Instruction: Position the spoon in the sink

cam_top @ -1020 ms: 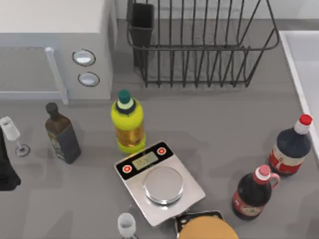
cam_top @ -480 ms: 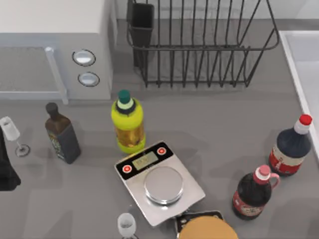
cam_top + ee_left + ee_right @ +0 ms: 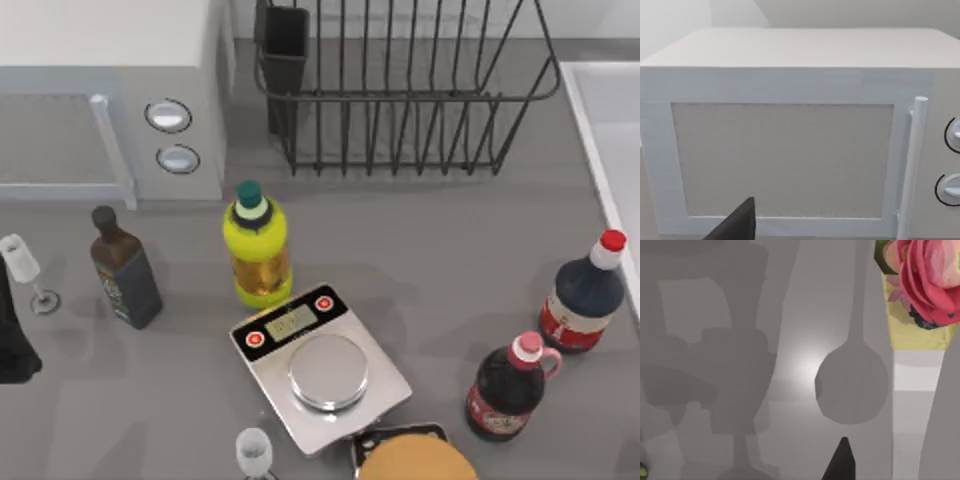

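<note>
Sink (image 3: 608, 120) cut by right edge; microwave (image 3: 110, 60) cropped.

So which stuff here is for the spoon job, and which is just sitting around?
For the job:
sink, at the table's right edge

Just sitting around:
dish rack
microwave
scale
yellow bottle
dark bottle
two red-labelled bottles

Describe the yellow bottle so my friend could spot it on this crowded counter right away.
Start at the white microwave in the far left corner, then look just off its front right corner, toward the silver kitchen scale. The yellow bottle stands upright between them. It alone has a bright yellow-green body and dark green cap; the other bottles are dark.
</note>
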